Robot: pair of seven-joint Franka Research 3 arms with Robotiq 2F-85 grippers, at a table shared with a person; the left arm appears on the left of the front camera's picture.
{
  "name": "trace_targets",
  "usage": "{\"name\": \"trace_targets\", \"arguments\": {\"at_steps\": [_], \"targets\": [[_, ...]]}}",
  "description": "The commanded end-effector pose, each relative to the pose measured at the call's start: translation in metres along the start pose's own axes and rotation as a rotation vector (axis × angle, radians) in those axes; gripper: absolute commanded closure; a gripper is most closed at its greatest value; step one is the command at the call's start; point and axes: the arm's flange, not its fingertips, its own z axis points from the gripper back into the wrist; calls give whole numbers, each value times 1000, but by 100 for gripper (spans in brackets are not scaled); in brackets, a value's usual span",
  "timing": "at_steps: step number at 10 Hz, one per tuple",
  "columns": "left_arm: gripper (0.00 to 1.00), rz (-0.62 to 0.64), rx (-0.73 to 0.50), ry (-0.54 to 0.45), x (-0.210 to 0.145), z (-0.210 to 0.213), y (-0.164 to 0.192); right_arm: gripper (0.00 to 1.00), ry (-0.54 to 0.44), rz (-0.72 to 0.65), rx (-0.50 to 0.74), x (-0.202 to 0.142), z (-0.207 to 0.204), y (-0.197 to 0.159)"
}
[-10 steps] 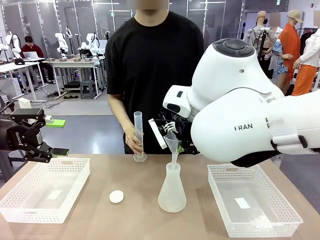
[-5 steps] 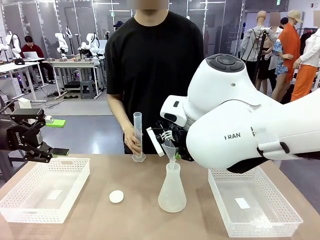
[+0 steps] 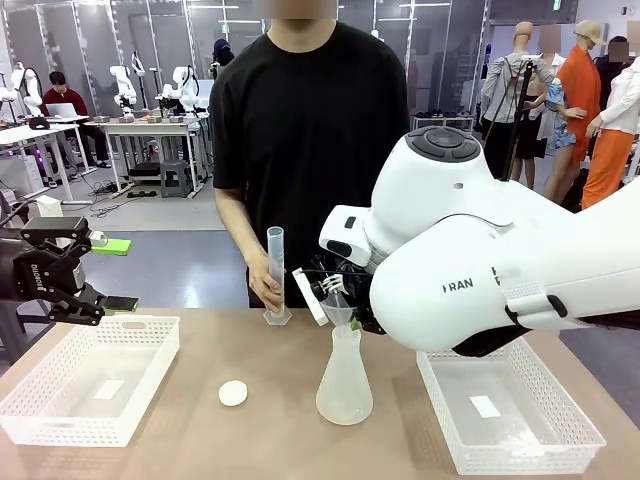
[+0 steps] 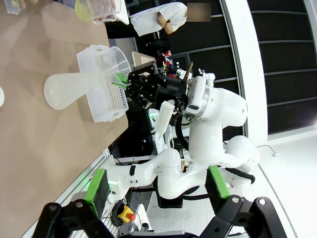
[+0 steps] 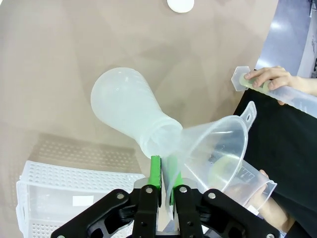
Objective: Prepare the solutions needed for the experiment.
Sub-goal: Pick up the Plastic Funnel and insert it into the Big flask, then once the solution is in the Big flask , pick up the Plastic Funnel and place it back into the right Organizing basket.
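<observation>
While the funnel (image 5: 213,148) seats in the conical flask (image 5: 124,106), I log: right gripper (image 5: 165,171) pinched narrowly on funnel; left gripper (image 4: 156,173) wide, empty. Next, probably: release without tipping.

Right gripper (image 5: 166,181) pads flank the wall of the funnel (image 5: 218,148), contact unconfirmed; funnel tilted, spout at the mouth of the conical flask (image 5: 124,106) standing on the table (image 5: 59,59); a person's hand (image 5: 270,77) grips a graduated cylinder (image 5: 292,91); white basket (image 5: 49,178) lower left.

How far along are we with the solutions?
Done: funnel sits in the neck of the flask. In hand: right gripper pinches the funnel; the person holds the cylinder and a beaker of yellow liquid. To do: pouring; the flask looks nearly empty. Left gripper open, idle.
</observation>
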Motion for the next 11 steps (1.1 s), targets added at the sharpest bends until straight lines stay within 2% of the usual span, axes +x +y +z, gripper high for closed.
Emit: {"name": "trace_targets", "arguments": {"at_steps": [1, 2, 11], "targets": [[0, -3, -20, -3, 1, -2, -2, 71, -13, -12, -19, -2, -3, 5], [0, -3, -20, -3, 1, -2, -2, 74, -10, -5, -19, -2, -4, 7], [0, -3, -20, -3, 1, -2, -2, 74, 0, -2, -3, -2, -1, 1]]}}
